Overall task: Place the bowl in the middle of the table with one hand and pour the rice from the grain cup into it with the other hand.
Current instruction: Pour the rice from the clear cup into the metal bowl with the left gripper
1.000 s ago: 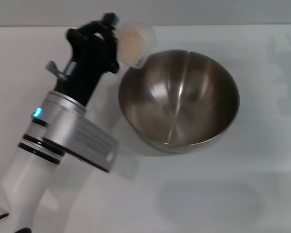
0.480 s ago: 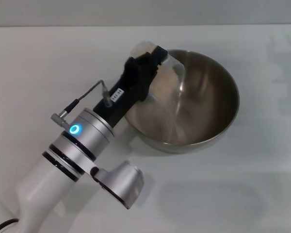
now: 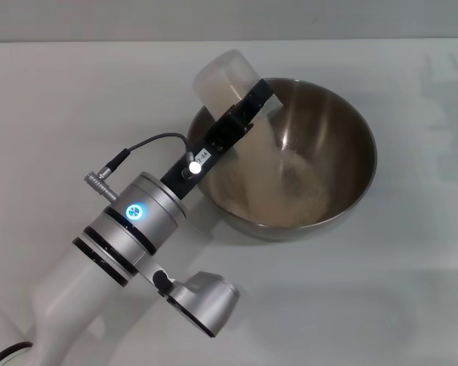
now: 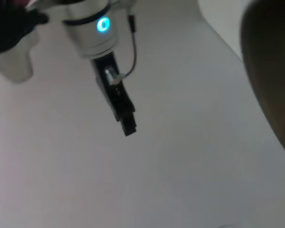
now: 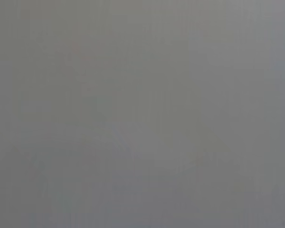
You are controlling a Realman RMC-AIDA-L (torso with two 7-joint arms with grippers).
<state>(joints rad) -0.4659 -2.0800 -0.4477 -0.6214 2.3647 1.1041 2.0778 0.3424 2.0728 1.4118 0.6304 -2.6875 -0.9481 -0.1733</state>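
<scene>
- Large shiny stainless-steel mixing bowl (image 3: 290,156) sits mid-bench on the plain white bench (image 3: 382,290), same spot as half a second ago.
- Left gripper (image 3: 240,114) over the bowl's left rim, jaws clamped on the small frosted clear plastic grain cup (image 3: 223,76).
- Cup now tipped further, base up and mouth down into the bowl.
- Off-white rice grains (image 3: 278,187) now spread over the bowl's bottom; earlier barely any.
- Right gripper's jaws: their state can't be told.

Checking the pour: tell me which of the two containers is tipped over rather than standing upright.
The small frosted clear plastic grain cup, held tilted over the rim by the left gripper. The large stainless-steel bowl sits upright on the white table, catching rice.
</scene>
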